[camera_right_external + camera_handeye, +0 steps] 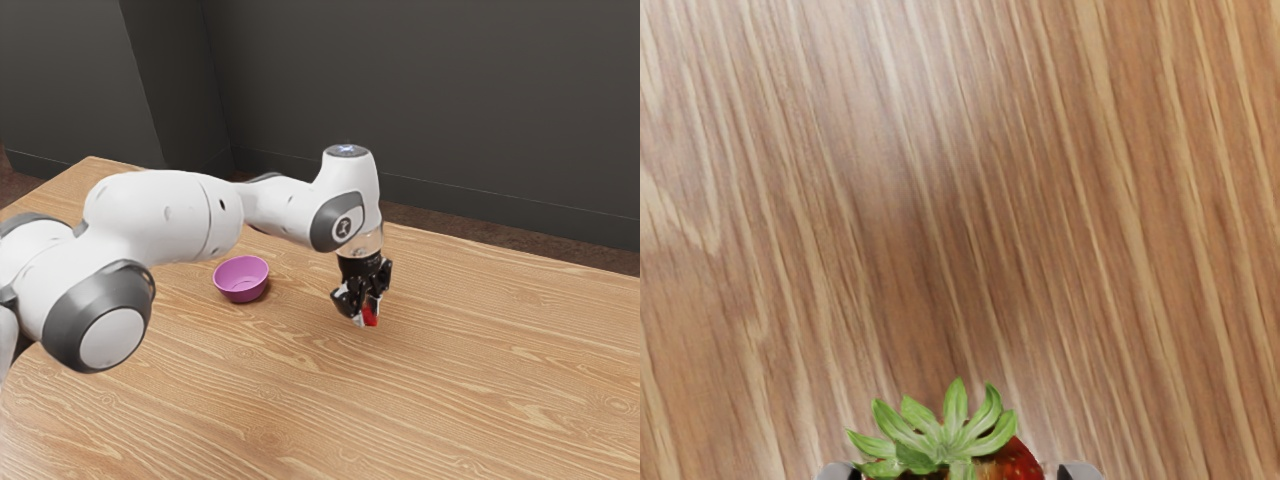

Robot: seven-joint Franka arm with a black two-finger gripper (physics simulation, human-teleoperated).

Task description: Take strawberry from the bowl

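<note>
Take the exterior view as a clock face with the gripper (367,313) at its centre. Nearest is the wooden table (450,410), its front part spreading from 4 round to 8 o'clock. The arm (160,212) comes in from between 9 and 10 o'clock, its big joint at 9, and its hand points down. Next comes the gripper, closed on the strawberry (370,318), whose red flesh shows at 6 o'clock, right at the tips. In the wrist view a fingertip sits on either side of the berry, and its green leaves face the camera. The berry is out of the bowl (242,284), which stands upright, pink, between 9 and 10 o'clock, well apart. Farthest, at 12, is the dark wall (450,100).
</note>
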